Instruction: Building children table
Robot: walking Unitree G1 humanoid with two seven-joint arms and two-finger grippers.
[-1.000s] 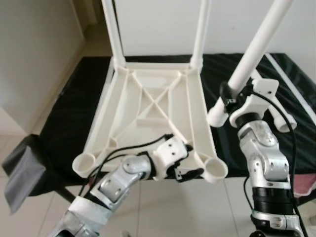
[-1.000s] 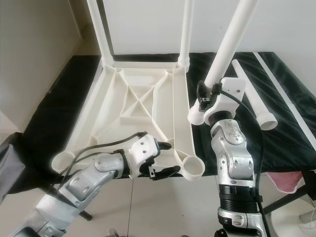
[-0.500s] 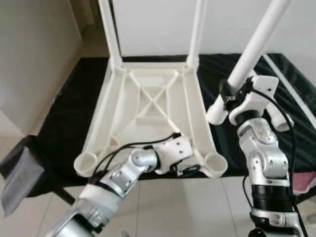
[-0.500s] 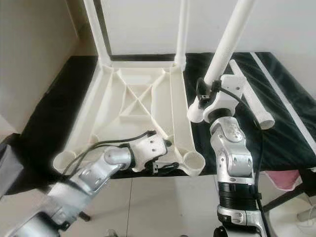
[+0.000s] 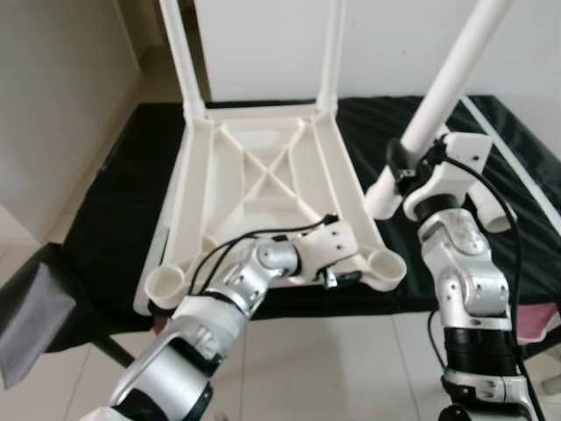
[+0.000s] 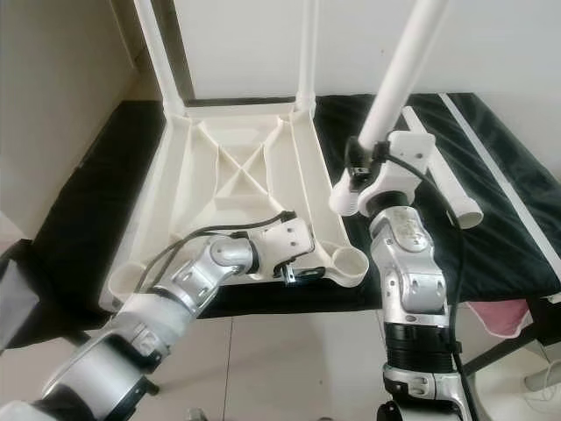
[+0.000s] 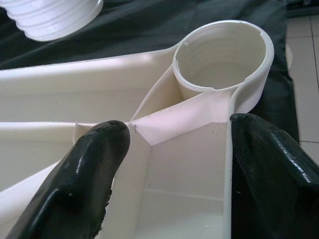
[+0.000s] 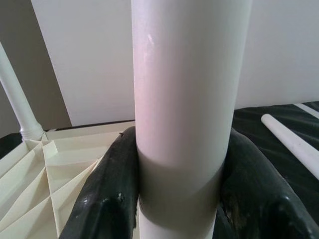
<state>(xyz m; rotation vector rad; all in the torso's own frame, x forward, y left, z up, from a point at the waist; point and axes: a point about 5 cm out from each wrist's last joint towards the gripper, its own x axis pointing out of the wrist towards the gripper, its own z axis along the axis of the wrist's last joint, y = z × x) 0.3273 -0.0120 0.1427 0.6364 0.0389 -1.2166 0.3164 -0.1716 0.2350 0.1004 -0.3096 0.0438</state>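
Observation:
The white table top [image 5: 263,189] lies upside down on a black-covered surface [image 5: 114,202]. Two white legs [image 5: 173,53] [image 5: 331,53] stand in its far corners. My left gripper [image 7: 174,144] is shut on the table top's near edge, its fingers [image 7: 89,174] straddling the rim just beside the near right socket [image 5: 386,267], which has no leg in it. My right gripper [image 5: 405,171] is shut on a third white leg [image 5: 447,79], held tilted up and to the right, with its lower end hanging above and just behind that socket.
Another loose leg [image 6: 438,180] lies on the cloth behind my right arm. The near left socket [image 5: 166,285] has no leg in it. A grey cloth [image 5: 26,324] hangs at the left, something pink [image 5: 543,320] at the right. Tiled floor lies below.
My left gripper has slid right along the near edge to the corner socket and closed on the rim. The table top has swung a little to the left. The right arm holds still.

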